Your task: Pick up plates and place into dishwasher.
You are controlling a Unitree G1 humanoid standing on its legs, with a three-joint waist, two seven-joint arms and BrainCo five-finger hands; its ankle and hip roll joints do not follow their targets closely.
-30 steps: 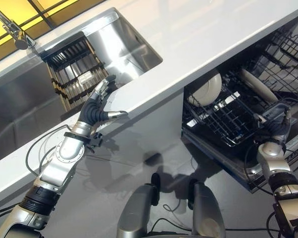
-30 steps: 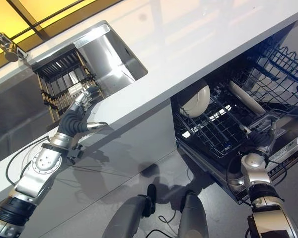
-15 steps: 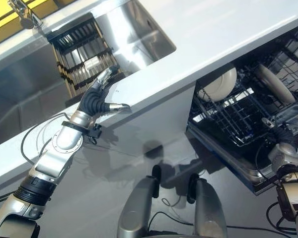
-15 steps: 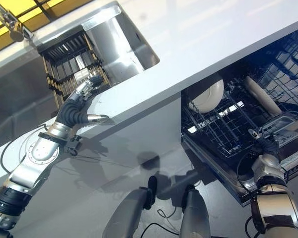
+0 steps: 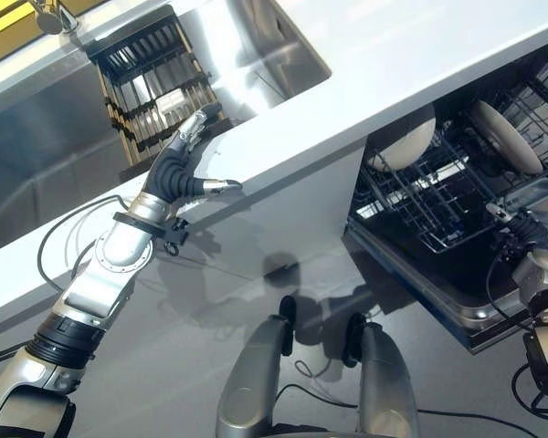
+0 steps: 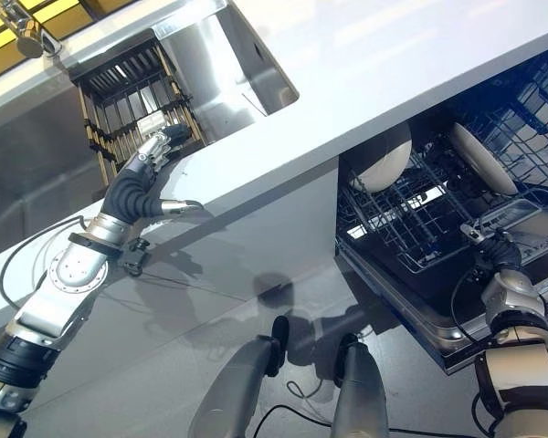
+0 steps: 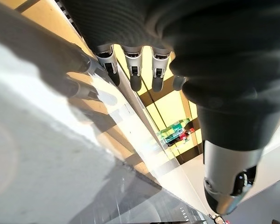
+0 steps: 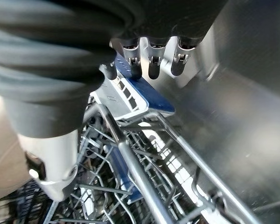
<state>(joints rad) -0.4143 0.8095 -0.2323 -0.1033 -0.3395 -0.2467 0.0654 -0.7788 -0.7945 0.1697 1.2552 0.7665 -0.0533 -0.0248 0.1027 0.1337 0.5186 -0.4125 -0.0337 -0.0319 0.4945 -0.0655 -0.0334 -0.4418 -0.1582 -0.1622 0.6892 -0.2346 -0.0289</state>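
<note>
Two pale plates (image 5: 405, 146) (image 5: 504, 137) stand on edge in the dark wire rack (image 5: 429, 214) of the open dishwasher, at the right below the counter. My right hand (image 5: 521, 226) hovers at the rack's front corner, open and holding nothing; in its wrist view the fingers (image 8: 151, 65) point at a blue and white part (image 8: 142, 98) of the rack. My left hand (image 5: 184, 160) rests open on the white counter's edge beside the sink, with its thumb (image 5: 221, 187) spread along the edge and nothing held.
A steel sink (image 5: 274, 55) is set in the white counter (image 5: 411, 55), with a dark slatted rack (image 5: 151, 82) in it and a faucet (image 5: 50, 14) behind. The dishwasher's lowered door (image 5: 438, 287) juts out at the right.
The camera has shifted, so the whole scene sits further right and higher. My left hand stays on the counter edge. My right hand has moved down slightly toward the rack.
</note>
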